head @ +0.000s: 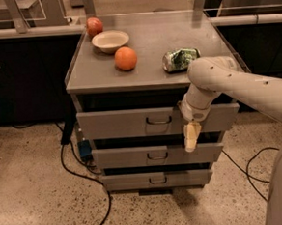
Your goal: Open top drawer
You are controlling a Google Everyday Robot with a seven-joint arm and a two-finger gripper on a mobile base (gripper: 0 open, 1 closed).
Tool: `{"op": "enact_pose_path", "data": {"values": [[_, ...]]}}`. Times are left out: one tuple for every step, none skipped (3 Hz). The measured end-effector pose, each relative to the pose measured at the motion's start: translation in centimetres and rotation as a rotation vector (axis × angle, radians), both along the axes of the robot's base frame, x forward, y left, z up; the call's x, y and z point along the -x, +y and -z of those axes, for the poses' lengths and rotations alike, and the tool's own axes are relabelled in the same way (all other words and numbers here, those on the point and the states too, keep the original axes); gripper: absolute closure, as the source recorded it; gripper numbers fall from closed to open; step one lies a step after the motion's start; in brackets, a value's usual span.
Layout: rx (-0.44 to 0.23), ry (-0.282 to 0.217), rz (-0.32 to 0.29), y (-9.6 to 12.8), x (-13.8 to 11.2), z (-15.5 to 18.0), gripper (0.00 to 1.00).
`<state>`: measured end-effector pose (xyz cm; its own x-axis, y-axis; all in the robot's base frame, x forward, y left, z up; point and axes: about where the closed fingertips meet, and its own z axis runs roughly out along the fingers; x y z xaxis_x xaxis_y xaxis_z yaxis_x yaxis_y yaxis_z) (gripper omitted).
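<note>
At the arm's tip, the gripper (pixel 191 139) hangs with its fingers (pixel 193 132) pointing down, wide open and holding nothing. It sits in front of the right part of the top drawer (pixel 122 124), which lies directly under the bench (pixel 150 31) top, and to the right of the handle (pixel 158 120). Recommended procedure: keep the fingers open, shift left to the handle, clamp the wire, then pull straight outward and level, so the can (pixel 180 59) and orange (pixel 125 58) stay put.
</note>
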<state>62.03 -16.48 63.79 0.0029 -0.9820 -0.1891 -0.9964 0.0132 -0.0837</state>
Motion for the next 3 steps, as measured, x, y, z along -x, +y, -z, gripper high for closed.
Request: {"op": "enact_pose_path", "data": {"values": [[-0.003,0.075,0.012,-1.3,1.4,-1.2,0.0],[0.026,0.185,0.023,-2.9,5.2,-3.4,0.0],[0.041,0.268,0.033,-4.0,8.4,-5.5,0.0]]}}
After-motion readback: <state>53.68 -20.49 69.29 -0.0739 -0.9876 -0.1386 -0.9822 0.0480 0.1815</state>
